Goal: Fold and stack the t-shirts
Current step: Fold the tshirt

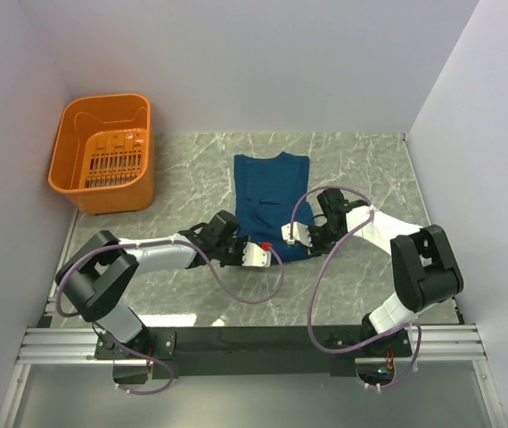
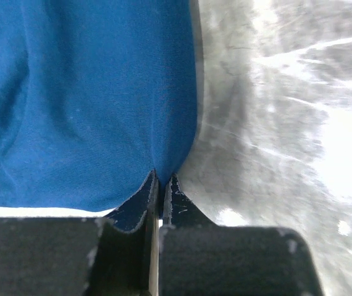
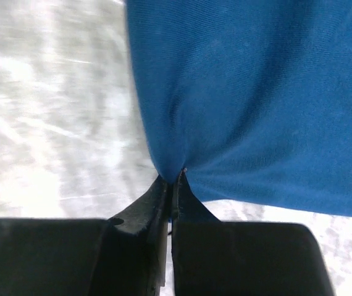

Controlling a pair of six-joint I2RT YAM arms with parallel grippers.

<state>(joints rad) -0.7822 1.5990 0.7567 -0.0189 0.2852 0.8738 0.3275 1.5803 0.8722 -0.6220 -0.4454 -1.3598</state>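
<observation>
A dark navy-blue t-shirt (image 1: 272,196) lies folded into a narrow strip on the marble table, collar end far, print hidden. My left gripper (image 1: 256,254) is shut on the shirt's near left corner; in the left wrist view the blue cloth (image 2: 89,105) is pinched between the fingertips (image 2: 161,185). My right gripper (image 1: 295,234) is shut on the near right corner; in the right wrist view the cloth (image 3: 256,92) bunches into the closed fingertips (image 3: 175,179). Both grippers hold the near hem low over the table.
An orange plastic basket (image 1: 104,153) stands at the back left. White walls close in the table on the left, back and right. Bare marble table (image 1: 361,160) lies to the right of the shirt and between the shirt and the basket.
</observation>
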